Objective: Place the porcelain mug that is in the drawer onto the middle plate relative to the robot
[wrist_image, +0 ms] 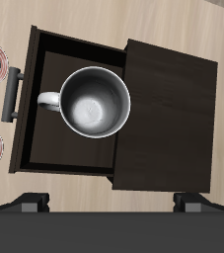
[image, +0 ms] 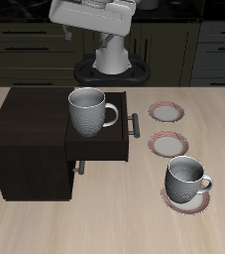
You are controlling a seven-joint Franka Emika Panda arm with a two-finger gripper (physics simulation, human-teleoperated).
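Note:
The porcelain mug stands upright in the open drawer of the dark cabinet, its handle towards the plates. In the wrist view the mug is seen from straight above inside the drawer. My gripper hangs high above the drawer, open and empty. Only its two fingertips show in the wrist view, spread wide, with the gripper clear of the mug. The middle plate lies bare beside the drawer front.
A second grey mug stands on the plate nearest the table's front edge. Another bare plate lies farther back. The cabinet top covers the drawer's rear. The silver bar handle sticks out towards the plates.

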